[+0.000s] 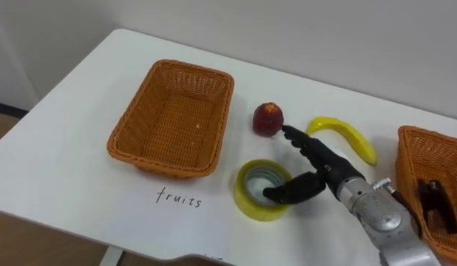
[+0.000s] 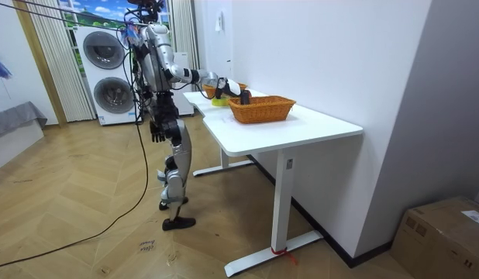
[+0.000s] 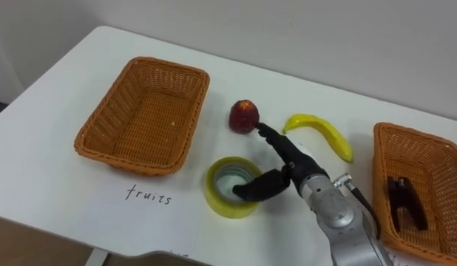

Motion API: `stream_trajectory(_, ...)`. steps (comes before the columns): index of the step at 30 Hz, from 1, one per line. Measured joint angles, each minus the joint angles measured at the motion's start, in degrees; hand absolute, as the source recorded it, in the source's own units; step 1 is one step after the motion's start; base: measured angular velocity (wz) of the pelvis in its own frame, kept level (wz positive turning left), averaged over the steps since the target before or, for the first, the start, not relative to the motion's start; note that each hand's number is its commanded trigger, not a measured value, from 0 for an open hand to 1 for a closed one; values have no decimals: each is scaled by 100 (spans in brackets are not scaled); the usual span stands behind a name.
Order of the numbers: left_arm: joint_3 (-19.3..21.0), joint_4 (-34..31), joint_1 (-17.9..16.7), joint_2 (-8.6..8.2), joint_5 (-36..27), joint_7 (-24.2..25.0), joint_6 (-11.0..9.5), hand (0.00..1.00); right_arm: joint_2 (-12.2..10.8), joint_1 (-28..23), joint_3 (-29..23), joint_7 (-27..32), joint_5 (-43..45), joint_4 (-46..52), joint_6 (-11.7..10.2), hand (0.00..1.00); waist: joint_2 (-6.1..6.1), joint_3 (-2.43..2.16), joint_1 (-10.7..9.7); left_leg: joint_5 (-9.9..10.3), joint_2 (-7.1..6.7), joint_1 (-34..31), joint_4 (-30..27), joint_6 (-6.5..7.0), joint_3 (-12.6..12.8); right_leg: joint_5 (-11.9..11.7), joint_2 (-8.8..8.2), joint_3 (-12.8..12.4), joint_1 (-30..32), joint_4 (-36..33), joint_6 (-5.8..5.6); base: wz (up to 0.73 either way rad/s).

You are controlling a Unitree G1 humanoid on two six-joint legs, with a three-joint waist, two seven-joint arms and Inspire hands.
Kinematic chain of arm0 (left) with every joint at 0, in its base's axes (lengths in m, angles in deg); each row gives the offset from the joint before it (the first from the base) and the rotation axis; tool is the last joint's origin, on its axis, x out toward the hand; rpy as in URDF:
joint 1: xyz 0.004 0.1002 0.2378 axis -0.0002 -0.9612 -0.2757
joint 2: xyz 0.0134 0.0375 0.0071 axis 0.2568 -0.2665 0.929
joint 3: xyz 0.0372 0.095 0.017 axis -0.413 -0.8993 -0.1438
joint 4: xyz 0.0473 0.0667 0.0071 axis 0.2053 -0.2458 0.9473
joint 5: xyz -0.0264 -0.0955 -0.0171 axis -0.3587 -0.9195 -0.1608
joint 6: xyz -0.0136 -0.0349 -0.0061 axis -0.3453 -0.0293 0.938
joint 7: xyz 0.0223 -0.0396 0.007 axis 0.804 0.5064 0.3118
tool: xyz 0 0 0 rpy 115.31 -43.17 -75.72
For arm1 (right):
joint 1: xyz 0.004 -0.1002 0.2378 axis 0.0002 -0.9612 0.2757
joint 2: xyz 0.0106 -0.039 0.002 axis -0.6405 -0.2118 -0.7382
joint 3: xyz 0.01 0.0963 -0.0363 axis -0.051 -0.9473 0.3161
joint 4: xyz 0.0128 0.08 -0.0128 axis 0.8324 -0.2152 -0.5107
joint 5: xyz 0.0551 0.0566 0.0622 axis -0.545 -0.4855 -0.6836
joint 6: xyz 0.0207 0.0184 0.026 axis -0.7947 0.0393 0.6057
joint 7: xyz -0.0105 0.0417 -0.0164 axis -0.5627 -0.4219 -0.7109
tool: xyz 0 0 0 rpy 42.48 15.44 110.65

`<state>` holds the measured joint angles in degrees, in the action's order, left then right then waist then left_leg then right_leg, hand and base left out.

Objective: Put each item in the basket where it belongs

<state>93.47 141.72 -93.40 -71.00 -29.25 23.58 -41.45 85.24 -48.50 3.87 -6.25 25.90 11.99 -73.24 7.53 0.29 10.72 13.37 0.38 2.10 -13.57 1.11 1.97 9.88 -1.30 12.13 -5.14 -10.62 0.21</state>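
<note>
A yellow tape roll [image 1: 248,198] lies flat on the white table [image 1: 80,89], just right of the handwritten label "fruits". My right hand [image 1: 321,159] hovers over the roll's right side, open. Its thumb reaches into the roll's hole while the straight fingers [image 1: 296,138] point at a red apple [image 1: 268,118], nearly touching it. A banana [image 1: 347,134] lies to the apple's right. The wicker fruit basket [image 1: 121,140] at left is empty. At the right edge a second wicker basket [image 1: 410,148] holds a dark office item [image 1: 435,203]. My left hand [image 2: 156,132] hangs by my side.
I stand at the table's long side, facing it. A wall runs along the far side of the table. Two stacked washing machines [image 2: 108,70] stand behind me, and a cardboard box [image 2: 445,232] sits on the floor at the room view's right.
</note>
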Motion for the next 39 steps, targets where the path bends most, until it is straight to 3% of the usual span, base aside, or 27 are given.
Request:
stream_trajectory(5,144,9,18,46,-1,38,-12,0,59,181,54,-402,455,6,104,0,171,-22,93,-5,-8,-41,-2,-3,-64,1,-1,66,10,0,-1,8)
stream_trajectory(8,225,9,31,46,-5,53,-11,0,113,246,81,-627,714,9,127,0,225,-10,228,-6,-13,-31,-4,1,-79,0,-6,66,1,0,-1,1)
stream_trajectory(20,388,56,96,79,-7,62,-15,0,127,370,201,-1280,873,81,368,0,272,15,272,-10,-16,-49,-5,3,-77,1,-13,97,2,-2,-1,1)
stream_trajectory(39,640,398,241,132,-97,55,-66,0,135,369,201,-1632,984,122,376,0,311,9,362,-14,-16,-38,-4,6,-94,1,-14,101,-14,1,-1,0)
